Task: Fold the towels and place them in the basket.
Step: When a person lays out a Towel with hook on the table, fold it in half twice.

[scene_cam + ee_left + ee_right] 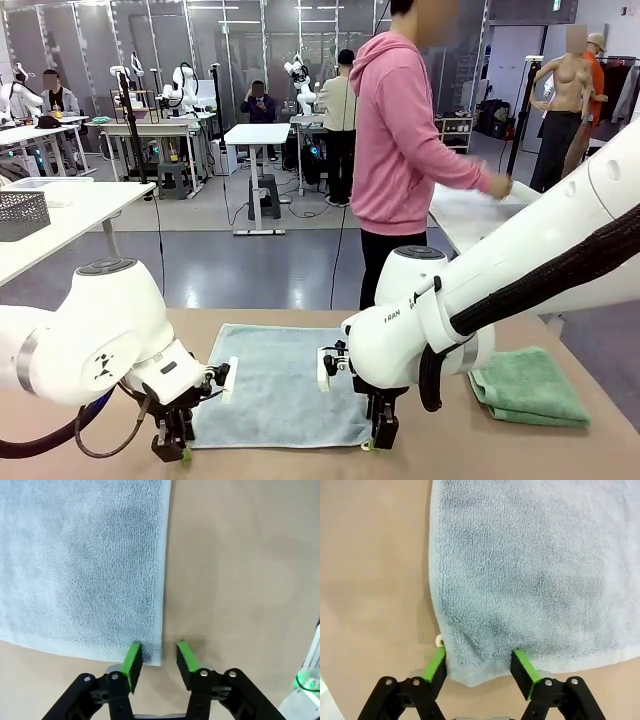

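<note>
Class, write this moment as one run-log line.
left tool: open at near corner of grey-blue towel | right tool: open astride its other near corner | green towel: folded, at right side

Two towels: a grey-blue towel at lower centre, a mint green towel at lower right. Two pincers: left pincer, right pincer. One basket. Several people.

The front camera looks from the robot's side across the grey-blue towel toward the far side, while each wrist camera peers down close at one near corner of that towel (shared by all three views).
</note>
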`<state>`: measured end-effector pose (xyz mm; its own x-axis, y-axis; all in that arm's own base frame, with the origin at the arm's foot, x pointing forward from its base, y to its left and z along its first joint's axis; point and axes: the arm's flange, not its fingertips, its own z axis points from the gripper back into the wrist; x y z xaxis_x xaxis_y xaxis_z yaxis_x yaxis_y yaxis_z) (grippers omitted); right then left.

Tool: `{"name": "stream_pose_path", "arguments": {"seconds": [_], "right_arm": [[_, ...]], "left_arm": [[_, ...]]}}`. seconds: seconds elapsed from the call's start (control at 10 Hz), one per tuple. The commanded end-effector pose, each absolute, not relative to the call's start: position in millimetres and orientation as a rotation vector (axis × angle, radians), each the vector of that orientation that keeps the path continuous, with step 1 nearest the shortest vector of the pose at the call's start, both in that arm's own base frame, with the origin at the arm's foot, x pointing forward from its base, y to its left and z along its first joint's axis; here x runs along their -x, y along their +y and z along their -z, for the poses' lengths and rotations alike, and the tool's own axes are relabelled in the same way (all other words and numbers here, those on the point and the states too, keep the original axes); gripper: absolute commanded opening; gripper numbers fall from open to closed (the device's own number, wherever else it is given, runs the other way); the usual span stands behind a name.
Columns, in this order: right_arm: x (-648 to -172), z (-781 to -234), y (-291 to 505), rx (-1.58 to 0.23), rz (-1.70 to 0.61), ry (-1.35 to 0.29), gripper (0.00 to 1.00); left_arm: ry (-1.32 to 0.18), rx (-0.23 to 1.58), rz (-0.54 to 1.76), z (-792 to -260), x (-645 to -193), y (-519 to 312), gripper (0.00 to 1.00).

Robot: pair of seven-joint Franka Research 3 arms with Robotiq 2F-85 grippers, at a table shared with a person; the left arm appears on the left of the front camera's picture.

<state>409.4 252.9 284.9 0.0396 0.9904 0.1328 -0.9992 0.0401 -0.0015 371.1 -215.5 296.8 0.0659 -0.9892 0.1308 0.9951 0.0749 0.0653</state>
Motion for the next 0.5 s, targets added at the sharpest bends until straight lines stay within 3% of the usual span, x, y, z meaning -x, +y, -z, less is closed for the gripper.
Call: {"name": "stream_pose_path", "arguments": {"seconds": [0.0, 0.2, 0.4], "right_arm": [[-406.5, -280.7, 252.3, -0.103, -1.539, -0.079, 0.0], [-405.4, -283.1, 252.9, -0.097, -1.529, -0.059, 0.04], [-404.2, -288.3, 252.4, -0.097, -1.532, -0.058, 0.0]], "left_arm": [[-0.157, 0.068, 1.516, -287.3, -369.1, -212.4, 0.0], [-0.163, 0.066, 1.516, -289.2, -370.9, -213.3, 0.0], [-0.161, 0.065, 1.515, -289.4, -372.6, -212.6, 0.0]]}}
